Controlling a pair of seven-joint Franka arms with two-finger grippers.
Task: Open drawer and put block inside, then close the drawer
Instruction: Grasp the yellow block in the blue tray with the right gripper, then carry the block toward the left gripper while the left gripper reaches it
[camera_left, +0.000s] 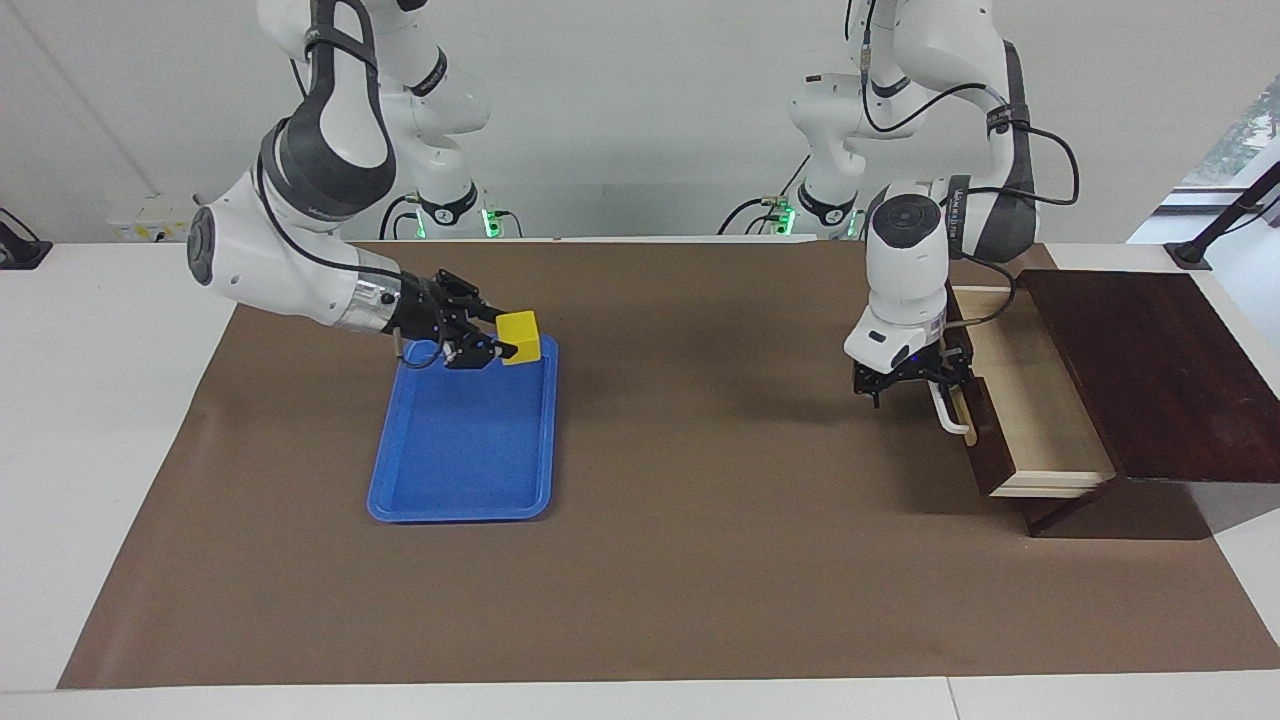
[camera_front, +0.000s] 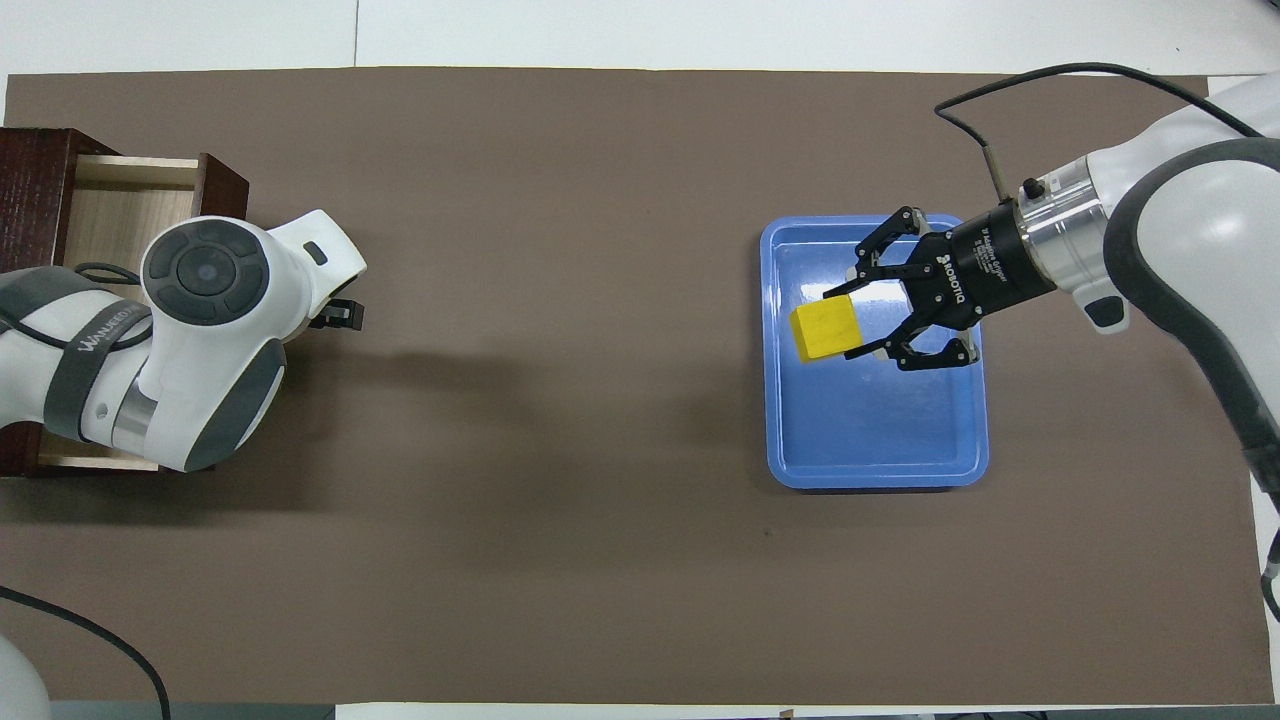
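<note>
Starting at the right arm's end of the table, the right gripper (camera_left: 505, 345) hangs over the blue tray (camera_left: 455, 470), toward the tray's end farther from the robots. Its jaws pinch the block (camera_left: 521, 336), one finger on each of two facing sides, and the yellow cube rides clear of the tray floor. The wrist is tilted about halfway to level, so the block leads, pointing toward the left arm's end of the table. I read that as a carrying pose: the cube is lifted high enough to clear the tray's rim on its way across.

Between the tray and the box the brown mat (camera_left: 700, 500) lies bare, which gives the right arm an open lane.

At the left arm's end, the drawer (camera_left: 1035, 410) stands pulled out of the dark wood box (camera_left: 1160, 370), its pale interior showing. The left gripper (camera_left: 915, 385) sits low, right at the drawer front beside the white handle (camera_left: 950, 412). Its jaws stand apart and don't grip the handle. It probably waits there to steady the drawer, and later to push it shut. That wrist also overhangs part of the opening, so the drop may need it to give way first.
</note>
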